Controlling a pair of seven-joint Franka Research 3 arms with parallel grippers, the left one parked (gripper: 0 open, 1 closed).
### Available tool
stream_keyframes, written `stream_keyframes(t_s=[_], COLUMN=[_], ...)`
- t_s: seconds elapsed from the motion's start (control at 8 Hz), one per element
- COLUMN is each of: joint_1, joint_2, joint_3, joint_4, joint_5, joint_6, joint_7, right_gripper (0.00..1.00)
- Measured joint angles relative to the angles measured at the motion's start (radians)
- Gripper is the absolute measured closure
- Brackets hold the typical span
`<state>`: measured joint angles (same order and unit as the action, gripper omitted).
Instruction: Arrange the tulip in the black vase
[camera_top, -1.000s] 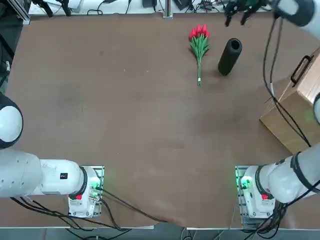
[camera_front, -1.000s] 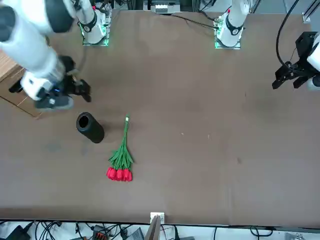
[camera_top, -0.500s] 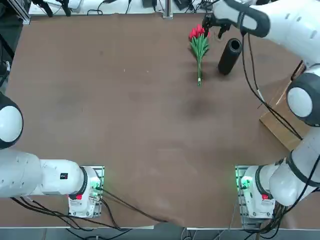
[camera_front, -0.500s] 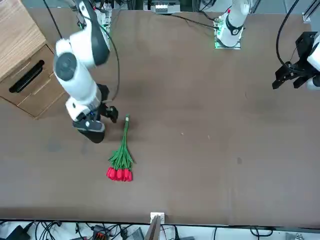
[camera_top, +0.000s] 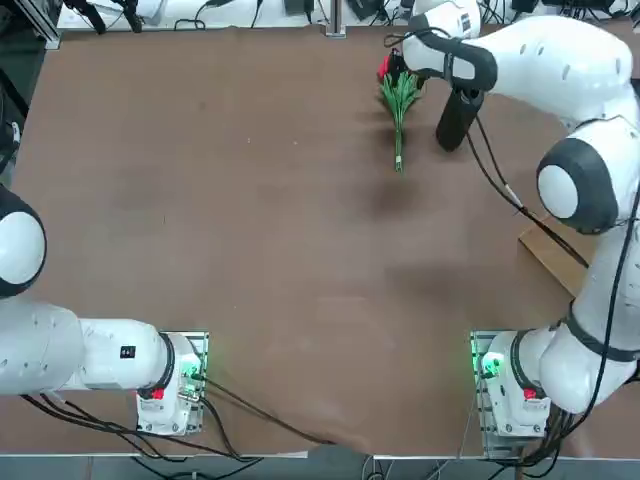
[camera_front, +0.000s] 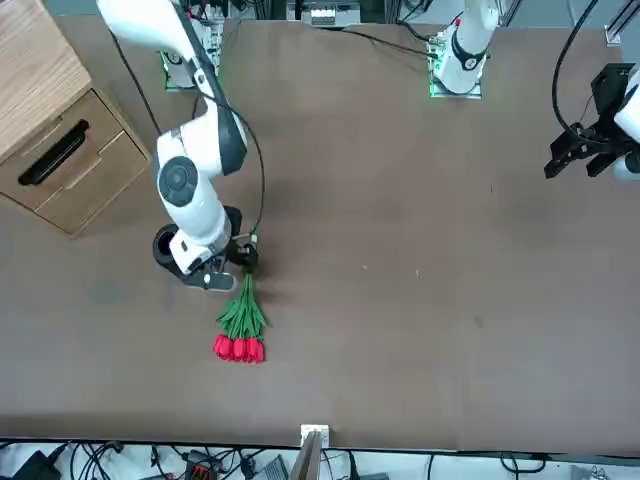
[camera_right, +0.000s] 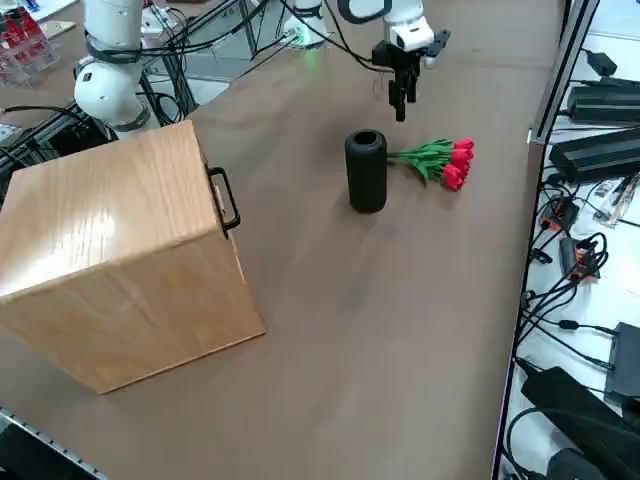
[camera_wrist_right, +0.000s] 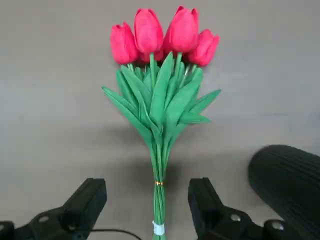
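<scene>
The tulip (camera_wrist_right: 159, 107) lies flat near the tabletop's (camera_top: 250, 250) far edge, just beside the upright black vase (camera_right: 366, 170), while the right claw (camera_wrist_right: 148, 202) hangs above its stems with fingers apart, straddling them, apparently positioned for a pickup.

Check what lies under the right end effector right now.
The tulip lies flat on the table; its stems run between the open fingers of the right end effector. The black vase stands beside it. The blooms are mostly covered in the top view.
</scene>
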<state>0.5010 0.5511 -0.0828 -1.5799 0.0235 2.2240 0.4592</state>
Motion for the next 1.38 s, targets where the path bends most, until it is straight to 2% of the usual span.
stream_keyframes(t_s=[0.38,0.88,1.38], joint_1=[0.0,0.001,0.001], joint_2=[0.06,0.146,0.175], joint_3=[-0.002,-0.003,-0.004], joint_4=[0.005,0.005,0.005], joint_5=[0.001,0.003,0.003], joint_6=[0.026,0.119,0.148], joint_7=[-0.022,0.02,0.047], right_gripper=[0.0,0.03,0.04])
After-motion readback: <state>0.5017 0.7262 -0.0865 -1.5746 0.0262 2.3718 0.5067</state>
